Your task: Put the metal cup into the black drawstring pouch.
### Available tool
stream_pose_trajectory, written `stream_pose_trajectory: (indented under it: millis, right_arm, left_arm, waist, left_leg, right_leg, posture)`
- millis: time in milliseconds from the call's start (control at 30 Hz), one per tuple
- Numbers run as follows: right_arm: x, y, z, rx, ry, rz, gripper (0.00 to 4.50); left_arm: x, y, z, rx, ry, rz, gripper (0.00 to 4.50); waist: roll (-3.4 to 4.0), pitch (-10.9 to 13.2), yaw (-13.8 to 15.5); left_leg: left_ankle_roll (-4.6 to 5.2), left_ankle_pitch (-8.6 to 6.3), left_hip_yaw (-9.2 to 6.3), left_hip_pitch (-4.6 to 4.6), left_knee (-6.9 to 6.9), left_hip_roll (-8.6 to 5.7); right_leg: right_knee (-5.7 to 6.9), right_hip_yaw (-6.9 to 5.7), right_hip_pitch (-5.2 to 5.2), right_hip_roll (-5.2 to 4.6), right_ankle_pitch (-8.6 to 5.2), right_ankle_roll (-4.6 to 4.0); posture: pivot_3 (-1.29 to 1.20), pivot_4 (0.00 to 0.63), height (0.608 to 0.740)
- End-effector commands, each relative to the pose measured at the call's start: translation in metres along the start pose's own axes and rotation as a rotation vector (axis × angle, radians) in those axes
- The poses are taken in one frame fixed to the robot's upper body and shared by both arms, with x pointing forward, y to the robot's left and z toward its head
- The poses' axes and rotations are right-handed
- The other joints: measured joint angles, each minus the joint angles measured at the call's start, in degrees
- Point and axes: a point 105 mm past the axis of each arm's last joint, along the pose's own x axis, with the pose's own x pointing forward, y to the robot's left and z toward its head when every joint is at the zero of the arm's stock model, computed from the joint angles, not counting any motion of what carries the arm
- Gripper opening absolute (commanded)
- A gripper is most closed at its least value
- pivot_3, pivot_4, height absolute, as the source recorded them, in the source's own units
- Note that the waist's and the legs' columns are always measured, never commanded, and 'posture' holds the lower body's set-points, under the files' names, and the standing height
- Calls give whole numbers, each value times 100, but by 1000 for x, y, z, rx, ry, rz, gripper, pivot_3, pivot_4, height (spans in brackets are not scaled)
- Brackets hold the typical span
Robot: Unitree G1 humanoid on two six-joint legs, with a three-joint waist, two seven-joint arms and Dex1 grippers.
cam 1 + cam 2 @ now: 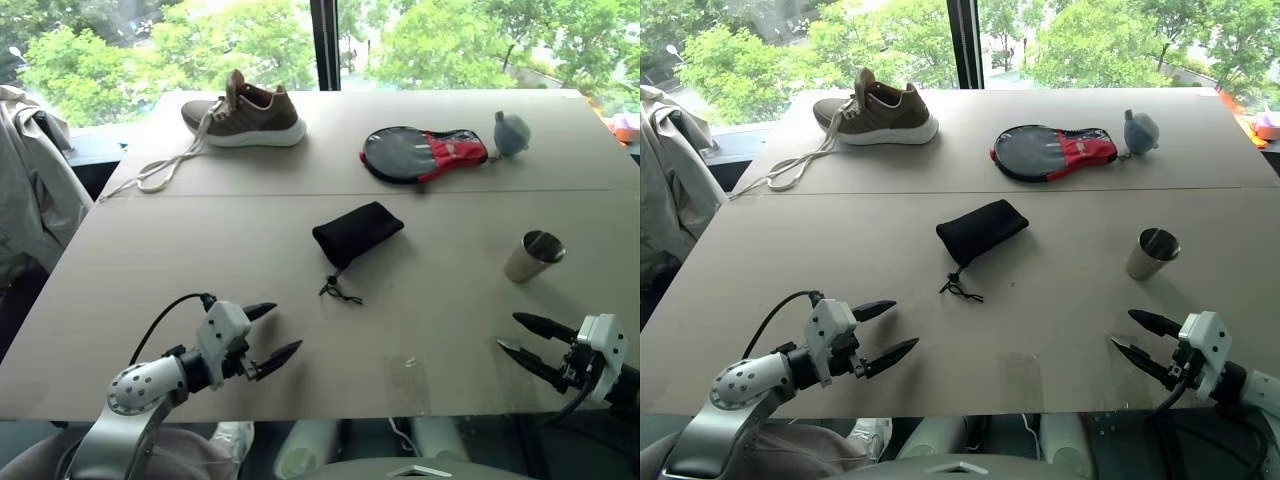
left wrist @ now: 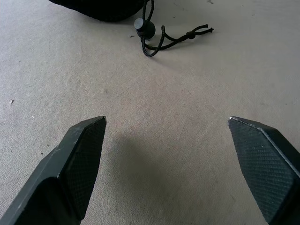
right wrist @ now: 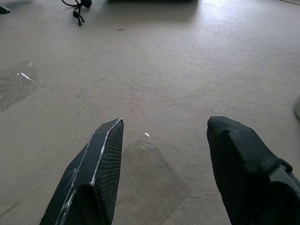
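Both tools hover low over the near edge of the counter, each empty with its jaws spread: the left tool at full spread, the right tool somewhat less. The metal cup stands upright at the right, just beyond the right tool and well apart from the black drawstring pouch, which lies flat at centre with its knotted cord toward the near side

Recommended procedure, judged from this layout:
- Advance the right tool to the cup and close across its body above the narrow base, keeping it upright
- Bring the left tool to the cord end to lift and hold the pouch mouth open
- Risk: the smooth tapered steel may slip; the limp mouth may collapse
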Motion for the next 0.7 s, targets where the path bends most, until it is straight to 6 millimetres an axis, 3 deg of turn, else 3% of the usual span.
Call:
stream_pose_trajectory:
  millis: [33,700]
  right_arm:
    - [-1,-6,8,-37,-26,-24,2823]
    - [8,-4,16,-9,-56,-15,2823]
  left_arm:
    - [-4,7,8,18,-25,17,4290]
    - [-2,25,12,33,-31,36,4290]
  waist:
    - [0,0,0]
    - [0,0,-1]
  left_leg:
    - [0,0,0,0,0,0]
    - [-1,-1,-1,-2,-3,1]
  right_leg:
    - [0,0,0,0,0,0]
    - [-12,-5,0,0,18,12]
  posture:
    - [0,150,740]
    - [0,150,740]
